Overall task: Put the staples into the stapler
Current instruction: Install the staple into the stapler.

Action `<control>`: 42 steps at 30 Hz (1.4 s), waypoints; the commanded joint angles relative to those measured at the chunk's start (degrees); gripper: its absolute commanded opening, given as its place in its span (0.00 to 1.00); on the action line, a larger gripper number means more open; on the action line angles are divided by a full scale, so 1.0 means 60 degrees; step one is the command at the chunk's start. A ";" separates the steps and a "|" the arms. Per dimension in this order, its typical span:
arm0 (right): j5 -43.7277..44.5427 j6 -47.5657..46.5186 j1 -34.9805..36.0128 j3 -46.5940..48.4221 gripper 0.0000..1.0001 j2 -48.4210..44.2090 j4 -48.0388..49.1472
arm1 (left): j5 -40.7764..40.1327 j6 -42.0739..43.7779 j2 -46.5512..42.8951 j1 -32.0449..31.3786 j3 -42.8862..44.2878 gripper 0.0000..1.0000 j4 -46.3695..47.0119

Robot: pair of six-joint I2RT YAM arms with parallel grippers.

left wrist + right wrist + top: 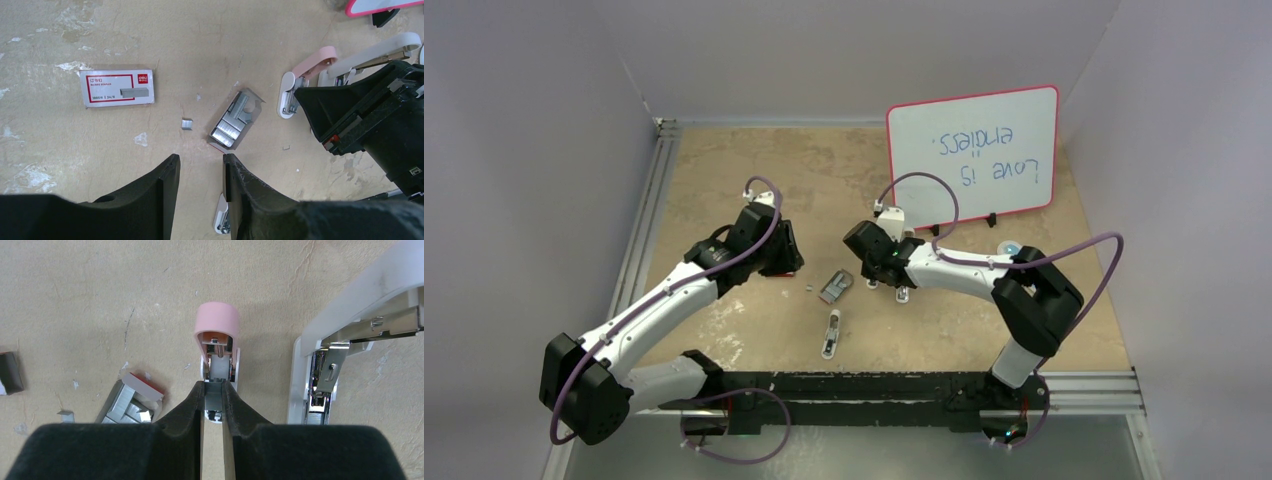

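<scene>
The grey tray of staples (235, 122) lies on the table between the arms, also in the top view (835, 287) and the right wrist view (131, 402). Its white-and-red box sleeve (116, 88) lies to the left. The pink mini stapler (216, 335) lies hinged open, also in the left wrist view (305, 80). My right gripper (214, 390) is shut on a silvery staple strip (214, 396) right over the pink stapler's open channel. My left gripper (200, 162) is open and empty, just short of the tray.
A small loose staple piece (186, 124) lies beside the tray. A white stapler (320, 370) lies open right of the pink one. Another white stapler (831, 333) lies nearer the arm bases. A pink-framed whiteboard (972, 155) stands at the back right.
</scene>
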 commanded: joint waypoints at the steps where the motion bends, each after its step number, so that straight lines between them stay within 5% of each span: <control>1: 0.0242 0.0183 -0.0016 -0.0071 0.12 -0.0129 -0.0091 | -0.0014 0.0130 -0.0037 0.0089 -0.0017 0.36 0.0326; 42: 0.0244 0.0212 -0.0017 -0.0067 0.11 -0.0213 0.0089 | -0.0028 0.0145 -0.0041 0.0103 -0.0017 0.36 0.0316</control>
